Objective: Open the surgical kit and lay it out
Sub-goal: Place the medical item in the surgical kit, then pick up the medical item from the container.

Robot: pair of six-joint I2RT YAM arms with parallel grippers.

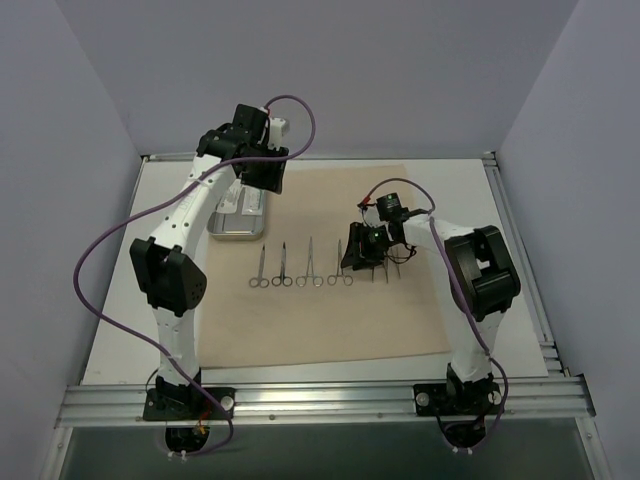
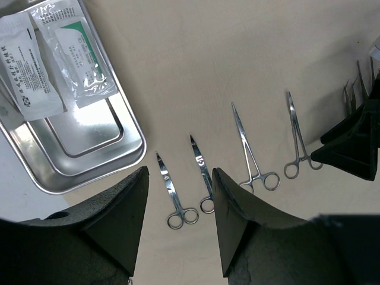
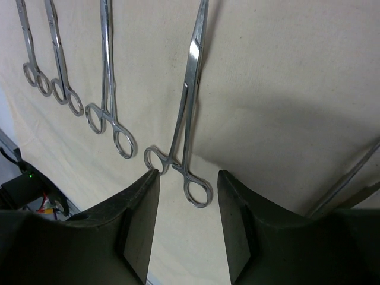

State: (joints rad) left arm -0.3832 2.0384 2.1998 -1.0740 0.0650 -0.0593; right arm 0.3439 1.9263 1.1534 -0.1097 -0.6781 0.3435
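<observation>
Slim steel scissor-handled clamp lies flat on beige cloth sheet, ring handles just beyond right gripper (jaws apart, empty).

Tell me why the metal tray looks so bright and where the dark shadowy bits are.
Left wrist view: the steel tray bounces the light, so a white glare patch sits on its floor. Right wrist view: a soft grey shadow falls on the beige cloth beside the nearest forceps. Top view: light is even, and the instruments look small.
</observation>
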